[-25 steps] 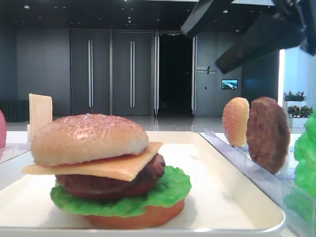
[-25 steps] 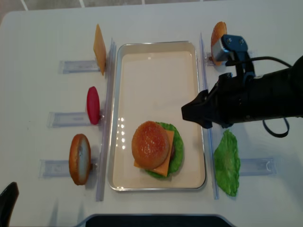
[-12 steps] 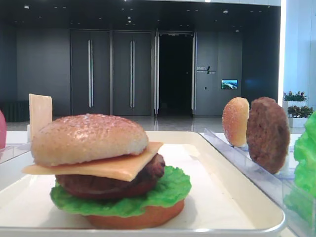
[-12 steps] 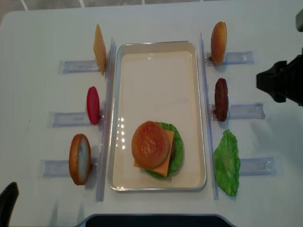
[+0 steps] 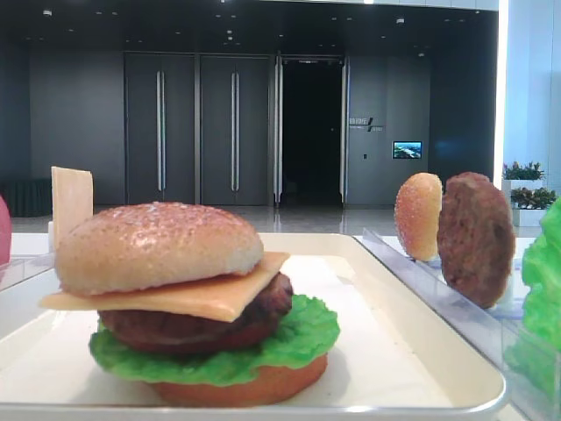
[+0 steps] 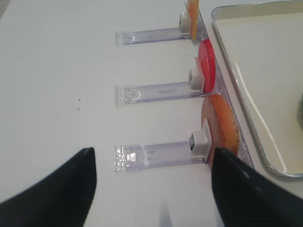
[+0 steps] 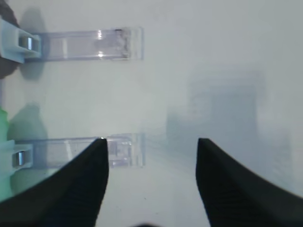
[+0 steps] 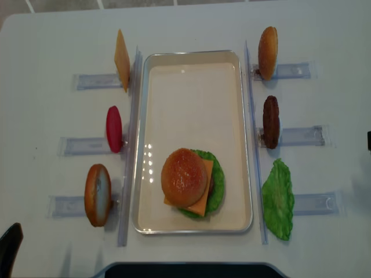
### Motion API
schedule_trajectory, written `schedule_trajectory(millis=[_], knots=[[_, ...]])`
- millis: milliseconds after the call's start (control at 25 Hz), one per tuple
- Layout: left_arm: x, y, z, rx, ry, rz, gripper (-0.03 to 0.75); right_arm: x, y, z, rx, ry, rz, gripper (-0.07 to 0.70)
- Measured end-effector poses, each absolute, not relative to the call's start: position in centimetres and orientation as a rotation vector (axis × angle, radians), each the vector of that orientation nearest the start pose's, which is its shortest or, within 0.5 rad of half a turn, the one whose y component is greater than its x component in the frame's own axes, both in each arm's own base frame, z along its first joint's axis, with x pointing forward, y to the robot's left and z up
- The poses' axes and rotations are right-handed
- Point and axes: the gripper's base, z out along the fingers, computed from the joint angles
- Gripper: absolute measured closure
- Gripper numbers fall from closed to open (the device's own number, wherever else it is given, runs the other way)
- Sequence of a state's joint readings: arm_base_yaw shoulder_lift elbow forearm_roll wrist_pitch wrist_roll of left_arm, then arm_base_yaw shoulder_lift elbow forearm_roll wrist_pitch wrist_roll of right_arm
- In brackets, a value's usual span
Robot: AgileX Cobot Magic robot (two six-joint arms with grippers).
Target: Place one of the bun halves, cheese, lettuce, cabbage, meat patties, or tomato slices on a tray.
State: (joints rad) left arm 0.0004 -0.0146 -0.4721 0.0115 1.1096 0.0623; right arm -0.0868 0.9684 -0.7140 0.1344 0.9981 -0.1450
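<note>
Both sets of fingers, right (image 7: 150, 182) and left (image 6: 151, 189), are spread apart holding nothing, just hovering over bare tabletop (image 7: 213, 71). The spare meat patty (image 8: 271, 121) stands on edge in its rack beyond the right fingers; looks stiff and light, so pinching across its flat faces seems safest.

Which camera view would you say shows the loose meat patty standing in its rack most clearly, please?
The low exterior view: the meat patty stands close, showing its broad grainy face. The overhead view shows it only edge-on, right of the tray. The right wrist view catches a dark sliver at most; the left wrist view misses it.
</note>
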Motion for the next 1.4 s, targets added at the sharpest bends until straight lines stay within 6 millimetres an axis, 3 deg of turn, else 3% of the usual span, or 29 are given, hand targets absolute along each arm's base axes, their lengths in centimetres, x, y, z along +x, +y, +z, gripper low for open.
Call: schedule_trajectory(millis=[240,440,680,1120,1400], knots=[[-0.6,0.1,26.6,0.064,2.106,0.051,0.139,11.6,-0.4,28.5,0.025,2.680,0.039,0.211],[-0.6,0.1,26.6,0.064,2.106,0.051,0.139,8.0,-0.1,27.6,0.028,2.651,0.035,0.211],[-0.6,0.1,26.6,0.064,2.106,0.051,0.139,4.2,0.2,26.7,0.021,2.490,0.019,0.211],[-0.6,0.1,26.6,0.064,2.106,0.051,0.139,0.3,0.5,27.1,0.032,2.195,-0.001,0.211],[-0.6,0.1,26.6,0.064,2.106,0.051,0.139,-0.8,0.5,27.0,0.032,2.120,-0.010,0.211]])
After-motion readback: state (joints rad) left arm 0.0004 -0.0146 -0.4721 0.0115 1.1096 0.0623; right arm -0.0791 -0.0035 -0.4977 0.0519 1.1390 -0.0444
